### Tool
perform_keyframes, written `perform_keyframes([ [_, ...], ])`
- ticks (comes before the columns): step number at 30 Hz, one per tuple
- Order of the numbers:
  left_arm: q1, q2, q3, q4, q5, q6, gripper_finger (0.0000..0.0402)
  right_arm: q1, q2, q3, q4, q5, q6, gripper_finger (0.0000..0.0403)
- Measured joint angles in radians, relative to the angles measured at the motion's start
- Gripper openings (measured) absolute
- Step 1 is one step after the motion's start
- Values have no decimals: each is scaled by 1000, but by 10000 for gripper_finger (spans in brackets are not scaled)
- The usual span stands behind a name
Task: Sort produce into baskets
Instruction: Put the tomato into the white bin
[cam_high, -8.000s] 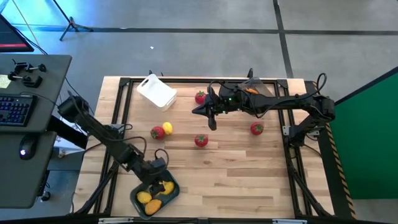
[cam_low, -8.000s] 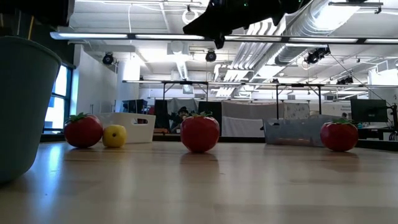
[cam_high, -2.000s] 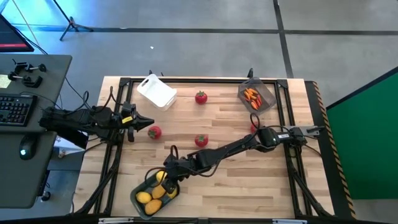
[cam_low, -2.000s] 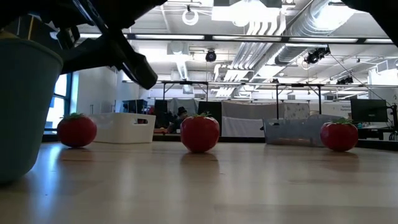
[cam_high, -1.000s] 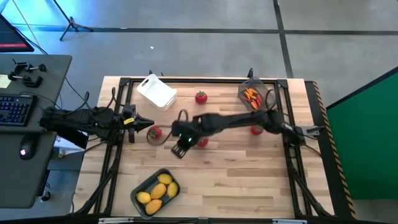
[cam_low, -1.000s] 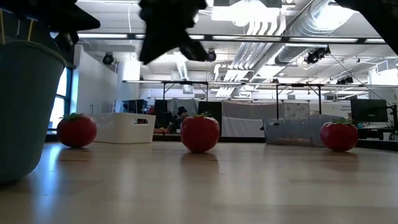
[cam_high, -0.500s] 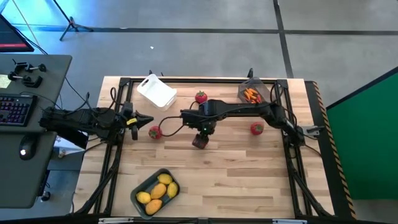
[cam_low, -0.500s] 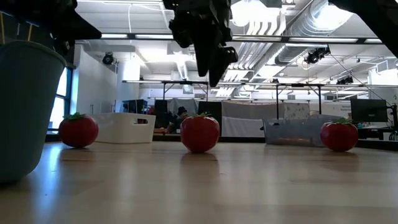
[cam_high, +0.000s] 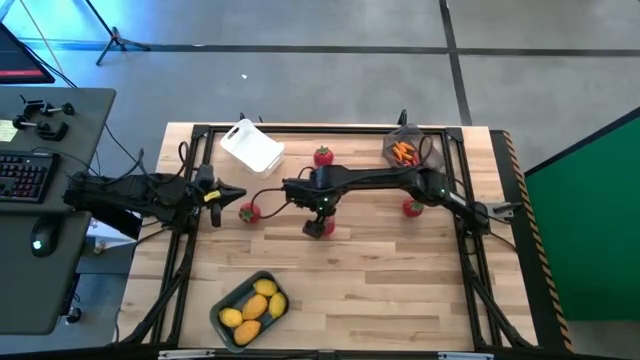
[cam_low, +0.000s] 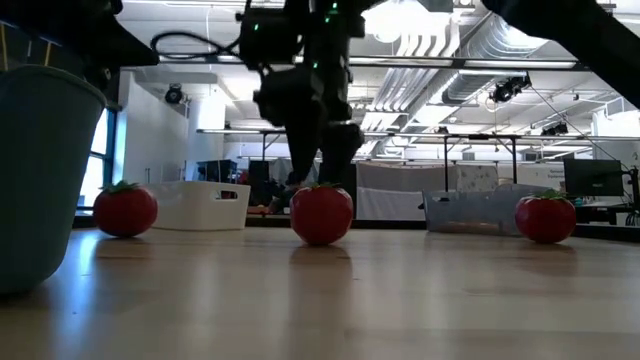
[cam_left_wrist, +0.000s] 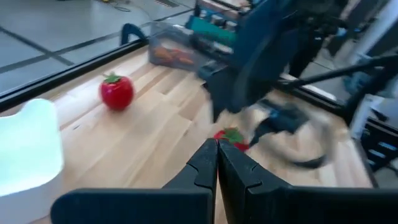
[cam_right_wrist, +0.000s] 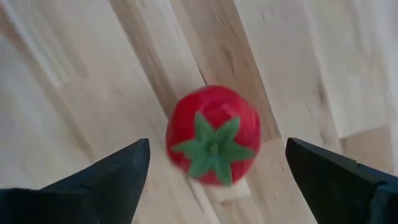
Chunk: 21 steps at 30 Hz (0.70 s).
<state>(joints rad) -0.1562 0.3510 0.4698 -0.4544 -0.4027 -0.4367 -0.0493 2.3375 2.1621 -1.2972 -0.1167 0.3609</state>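
Red tomato (cam_right_wrist: 213, 135) under right gripper (cam_right_wrist: 214, 165) | fingers wide | left fingers (cam_left_wrist: 214, 163) closed, empty

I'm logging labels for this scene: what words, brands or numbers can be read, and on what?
None can be read.
Yellow note on the side desk: too small to read.
Keyboard keys: too small.
Baskets, tomatoes, arms: no visible text.

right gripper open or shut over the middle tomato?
Open: the right gripper has its fingers spread wide on either side of the tomato, not touching it.
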Motion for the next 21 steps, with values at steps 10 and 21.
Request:
perform_keyframes([
  [10,0,-75,-69,105,68,-4,0,-7,55,0,28,-18,23,366],
  [21,0,-138,-232,331,89,-103,0,-3,67,0,19,-18,31,354],
])
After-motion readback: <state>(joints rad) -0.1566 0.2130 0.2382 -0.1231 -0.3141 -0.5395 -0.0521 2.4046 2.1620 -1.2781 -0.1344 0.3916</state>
